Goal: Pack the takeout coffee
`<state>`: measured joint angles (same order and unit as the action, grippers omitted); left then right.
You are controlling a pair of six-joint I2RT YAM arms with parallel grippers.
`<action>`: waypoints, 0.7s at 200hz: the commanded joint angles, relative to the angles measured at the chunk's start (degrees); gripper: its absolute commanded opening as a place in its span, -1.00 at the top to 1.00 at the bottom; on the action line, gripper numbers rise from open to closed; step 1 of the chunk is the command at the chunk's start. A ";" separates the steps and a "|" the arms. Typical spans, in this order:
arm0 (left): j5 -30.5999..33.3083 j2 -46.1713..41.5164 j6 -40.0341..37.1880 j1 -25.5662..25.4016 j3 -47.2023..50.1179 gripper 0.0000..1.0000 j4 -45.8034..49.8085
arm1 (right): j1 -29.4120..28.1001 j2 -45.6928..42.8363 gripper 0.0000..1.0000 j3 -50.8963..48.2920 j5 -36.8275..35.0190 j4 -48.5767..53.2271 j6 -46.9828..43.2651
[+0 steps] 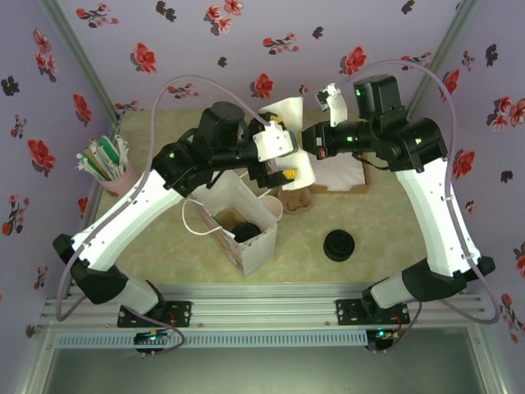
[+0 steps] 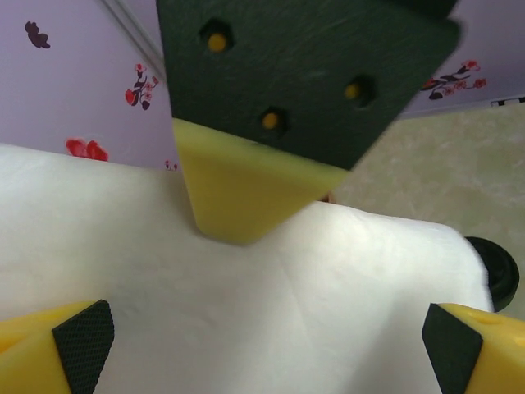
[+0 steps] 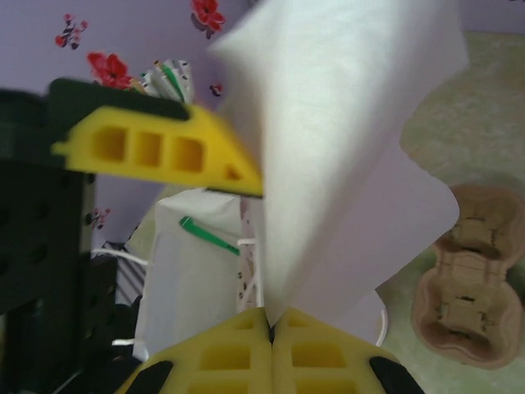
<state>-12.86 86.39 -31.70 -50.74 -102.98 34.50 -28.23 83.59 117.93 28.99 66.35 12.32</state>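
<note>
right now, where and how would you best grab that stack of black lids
By its round outer rim, coming straight down from above. The stack of black lids sits flat and upright on the table, apart from the paper bag and the cup carrier, so there looks to be room on either side.

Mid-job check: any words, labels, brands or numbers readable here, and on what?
No text can be read.
The white paper sheet is blank.
The paper bag has small marks on its side, too blurred to read.
The cup carrier shows no print.
</note>
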 commanded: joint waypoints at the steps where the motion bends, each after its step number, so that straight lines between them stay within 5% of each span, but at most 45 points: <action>1: 1.18 0.40 -1.95 -0.28 -2.67 -0.98 0.77 | -1.44 -2.00 1.00 1.67 2.67 1.16 -1.50; 113: -6.25 -2.01 2.39 -0.23 1.81 -0.97 -3.85 | -2.03 -3.52 1.00 1.48 9.56 -2.77 3.14; 140: -6.47 -2.17 3.44 -0.15 1.51 -0.79 -3.16 | -2.01 -3.61 1.00 1.50 9.68 -3.57 3.72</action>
<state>-17.19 86.28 -30.26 -50.74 -101.82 32.71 -29.80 81.03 118.17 36.62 65.47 14.39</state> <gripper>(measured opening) 0.940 0.063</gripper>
